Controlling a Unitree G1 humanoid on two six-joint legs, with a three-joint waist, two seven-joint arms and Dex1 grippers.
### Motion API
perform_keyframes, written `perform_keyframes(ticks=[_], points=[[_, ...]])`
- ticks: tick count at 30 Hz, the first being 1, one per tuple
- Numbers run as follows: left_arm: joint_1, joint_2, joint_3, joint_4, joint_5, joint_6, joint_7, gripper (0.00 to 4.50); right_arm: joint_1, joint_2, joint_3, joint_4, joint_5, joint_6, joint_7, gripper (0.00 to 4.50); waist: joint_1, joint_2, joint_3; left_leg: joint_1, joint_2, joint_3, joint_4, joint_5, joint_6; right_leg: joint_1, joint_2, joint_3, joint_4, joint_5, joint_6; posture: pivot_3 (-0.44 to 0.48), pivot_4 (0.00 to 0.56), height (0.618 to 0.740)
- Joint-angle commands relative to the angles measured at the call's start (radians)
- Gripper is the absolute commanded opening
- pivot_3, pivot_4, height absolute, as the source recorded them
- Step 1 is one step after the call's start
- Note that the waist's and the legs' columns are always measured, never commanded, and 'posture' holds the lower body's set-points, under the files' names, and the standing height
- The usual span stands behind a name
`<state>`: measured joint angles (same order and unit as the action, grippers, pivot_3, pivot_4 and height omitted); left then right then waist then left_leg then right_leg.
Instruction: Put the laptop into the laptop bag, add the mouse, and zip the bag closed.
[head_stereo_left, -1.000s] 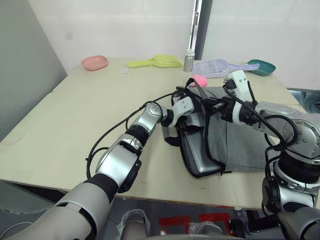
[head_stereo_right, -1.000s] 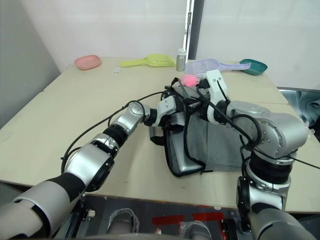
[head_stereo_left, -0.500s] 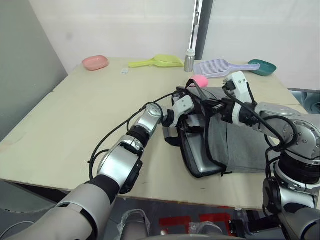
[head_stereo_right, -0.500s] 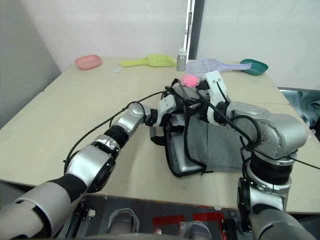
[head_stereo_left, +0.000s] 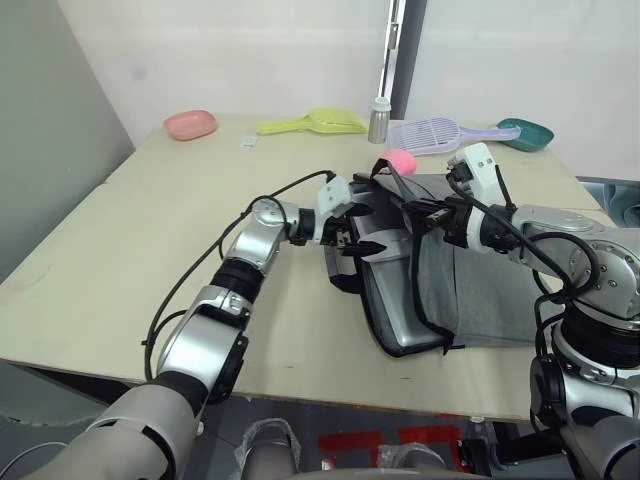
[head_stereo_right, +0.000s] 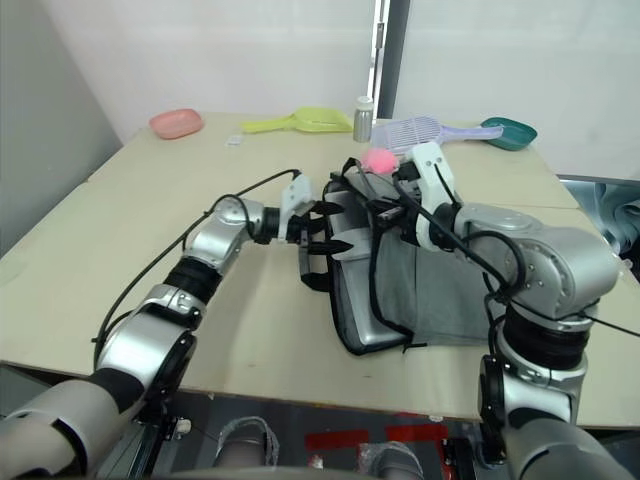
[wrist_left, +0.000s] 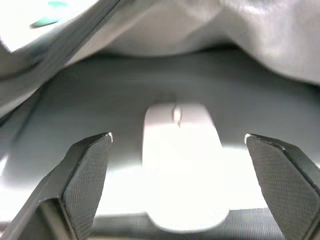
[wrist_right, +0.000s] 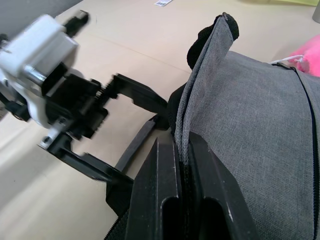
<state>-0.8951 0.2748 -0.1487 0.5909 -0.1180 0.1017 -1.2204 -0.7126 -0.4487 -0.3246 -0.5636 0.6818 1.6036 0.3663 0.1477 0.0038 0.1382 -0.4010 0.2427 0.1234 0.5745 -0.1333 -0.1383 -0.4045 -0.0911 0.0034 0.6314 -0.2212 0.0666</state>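
Note:
The grey laptop bag (head_stereo_left: 490, 290) lies on the table with its left side held open. The silver laptop (head_stereo_left: 400, 318) shows inside the opening. In the left wrist view the white mouse (wrist_left: 182, 160) rests flat on the laptop under the raised flap. My left gripper (head_stereo_left: 356, 232) hovers at the bag's mouth, open and empty, its fingers (wrist_left: 85, 180) either side of the mouse but apart from it. My right gripper (wrist_right: 182, 150) is shut on the edge of the bag's upper flap (wrist_right: 200, 85) and holds it up.
A pink plush toy (head_stereo_left: 400, 160) sits against the bag's far edge. Along the back of the table lie a pink dish (head_stereo_left: 190, 125), a yellow-green scoop (head_stereo_left: 315, 123), a small bottle (head_stereo_left: 378, 120), a lilac scoop (head_stereo_left: 435, 133) and a teal dish (head_stereo_left: 523, 133).
My left gripper has moved up and leftward at the bag's mouth with its fingers open. The right gripper keeps the flap raised in the same place.

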Motion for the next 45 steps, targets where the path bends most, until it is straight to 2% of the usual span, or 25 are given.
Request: perform_keyframes(ticks=[1, 6, 9, 12, 16, 24, 34, 45], points=[[0.047, 0.073, 0.010, -0.119, -0.029, 0.023, -0.050, 4.48, -0.011, -0.007, -0.026, -0.044, 0.022, -0.020, 0.011, 0.00, -0.001, 0.000, 0.000, 0.000, 0.000, 0.000, 0.000, 0.000, 0.000, 0.000, 0.000, 0.000, 0.000, 0.000, 0.000, 0.000, 0.150, 0.740], [0.103, 0.127, 0.014, -0.153, -0.020, 0.015, -0.024, 4.48, -0.011, -0.004, -0.021, -0.040, 0.020, -0.025, 0.010, 0.00, 0.001, 0.000, 0.000, 0.000, 0.000, 0.000, 0.000, 0.000, -0.001, 0.000, 0.000, 0.000, 0.000, 0.000, 0.000, 0.000, 0.150, 0.740], [0.150, 0.163, 0.040, -0.228, -0.085, 0.063, -0.074, 4.48, -0.011, 0.000, -0.021, -0.041, 0.021, -0.024, 0.009, 0.00, -0.002, 0.000, 0.000, 0.000, 0.000, 0.000, 0.000, 0.000, -0.001, 0.000, 0.000, 0.000, 0.000, 0.000, 0.000, 0.000, 0.150, 0.740], [0.167, 0.173, 0.029, -0.229, -0.096, 0.074, -0.082, 4.48, -0.010, 0.002, -0.020, -0.039, 0.022, -0.028, 0.008, 0.00, -0.002, 0.001, 0.000, 0.000, 0.000, 0.000, -0.001, 0.000, -0.001, 0.000, 0.000, -0.001, 0.000, 0.000, 0.000, 0.000, 0.150, 0.740], [0.150, 0.132, 0.021, -0.197, -0.110, 0.088, -0.052, 4.48, -0.015, 0.005, -0.016, -0.033, 0.023, -0.031, 0.007, 0.00, -0.001, 0.001, 0.000, 0.000, 0.000, 0.000, -0.001, 0.000, -0.001, 0.000, 0.000, 0.000, 0.000, 0.000, 0.000, 0.000, 0.150, 0.740], [0.052, 0.020, 0.023, 0.019, -0.076, 0.037, 0.025, 4.48, -0.021, 0.012, -0.017, -0.037, 0.022, -0.029, -0.003, 0.00, -0.002, 0.001, 0.000, 0.000, 0.000, 0.000, -0.001, 0.000, -0.001, 0.000, 0.000, 0.000, 0.000, 0.001, 0.001, 0.000, 0.150, 0.740], [0.023, -0.045, -0.010, 0.076, -0.048, -0.016, 0.047, 4.48, -0.019, 0.018, -0.026, -0.046, 0.025, -0.025, -0.011, 0.00, -0.001, 0.000, 0.000, 0.000, 0.000, 0.000, -0.001, 0.000, -0.001, 0.000, 0.000, 0.000, 0.000, 0.001, 0.002, 0.000, 0.150, 0.740], [-0.023, -0.100, -0.043, 0.234, 0.028, -0.096, 0.069, 4.48, -0.023, 0.030, -0.022, -0.048, 0.024, -0.025, -0.023, 0.00, -0.001, 0.001, 0.000, 0.000, 0.000, 0.000, -0.001, 0.000, -0.001, 0.000, 0.000, 0.000, 0.000, 0.001, 0.002, 0.000, 0.150, 0.740]])
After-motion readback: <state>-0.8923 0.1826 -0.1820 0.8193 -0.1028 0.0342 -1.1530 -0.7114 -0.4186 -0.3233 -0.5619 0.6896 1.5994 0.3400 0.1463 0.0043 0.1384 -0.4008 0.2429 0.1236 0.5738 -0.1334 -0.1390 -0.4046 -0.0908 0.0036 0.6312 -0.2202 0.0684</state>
